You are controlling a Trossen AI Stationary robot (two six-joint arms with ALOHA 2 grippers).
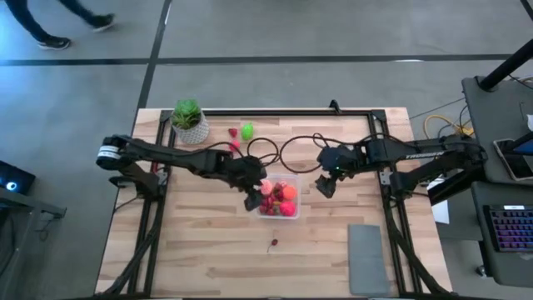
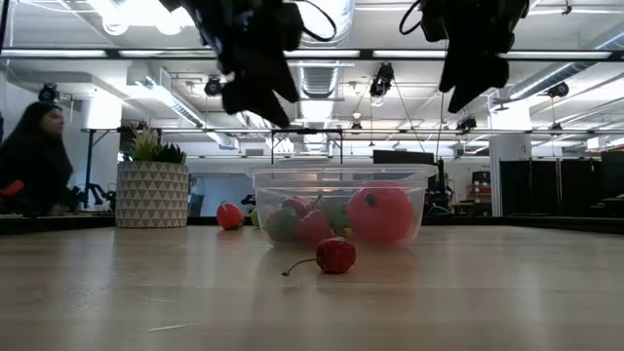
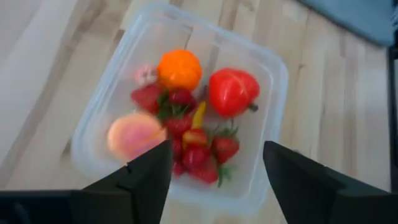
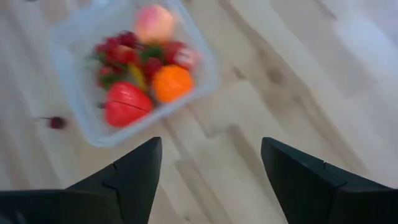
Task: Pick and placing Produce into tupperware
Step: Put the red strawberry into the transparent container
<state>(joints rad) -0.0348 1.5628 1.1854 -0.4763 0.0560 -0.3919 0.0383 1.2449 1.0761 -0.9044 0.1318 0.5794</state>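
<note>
The clear tupperware point(image 1: 297, 188) stands at mid-table with produce in it: an orange ball point(image 3: 179, 68), a red round fruit point(image 3: 233, 91), a pink ball point(image 3: 134, 135) and small strawberries point(image 3: 199, 149). My left gripper point(image 1: 254, 197) hangs open above the tupperware's left rim with nothing between its fingers. My right gripper point(image 1: 325, 185) hangs open above the bare wood just right of the tupperware point(image 4: 87, 118). A loose cherry point(image 1: 273, 244) lies on the table nearer the front edge. A lime-green piece point(image 1: 247, 130) and small red pieces point(image 1: 234, 133) lie on the far side.
A potted green plant point(image 1: 190, 121) stands at the far left corner. A flat grey pad point(image 1: 366, 258) lies at the near right. Black cables point(image 1: 287, 150) loop in the air from my arms. A person point(image 2: 34, 161) walks beyond the table's far left.
</note>
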